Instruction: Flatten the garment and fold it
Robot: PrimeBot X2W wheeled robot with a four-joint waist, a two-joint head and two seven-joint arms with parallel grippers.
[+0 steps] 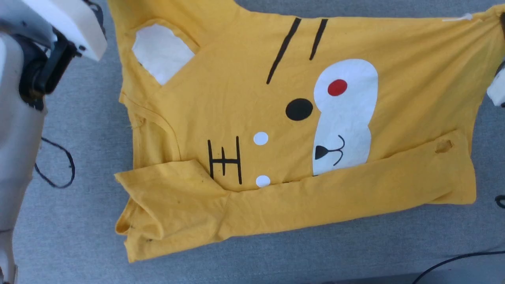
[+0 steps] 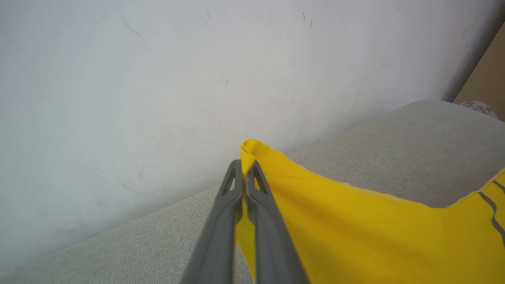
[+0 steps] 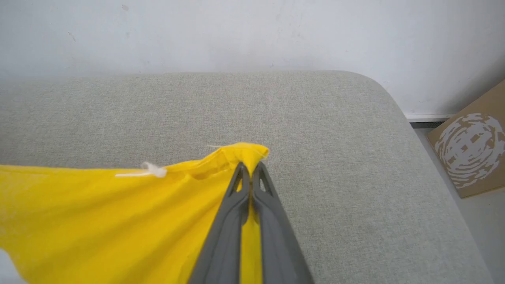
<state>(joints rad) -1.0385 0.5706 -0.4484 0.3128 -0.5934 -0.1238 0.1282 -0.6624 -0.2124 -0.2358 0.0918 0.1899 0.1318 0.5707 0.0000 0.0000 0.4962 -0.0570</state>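
Looking down in the head view, I see the garment (image 1: 244, 118) lying print-up on the grey counter (image 1: 79, 236), near edge folded over. Left wrist view: my left hand (image 2: 244, 169) is clamped on a yellow corner. Right wrist view: my right hand (image 3: 250, 169) is clamped on another corner.

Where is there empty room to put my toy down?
Bare grey fabric surface runs along the folded near edge of the mustard-yellow cotton T-shirt, and past the right claw toward the white wall. The middle is crowded with shirt.
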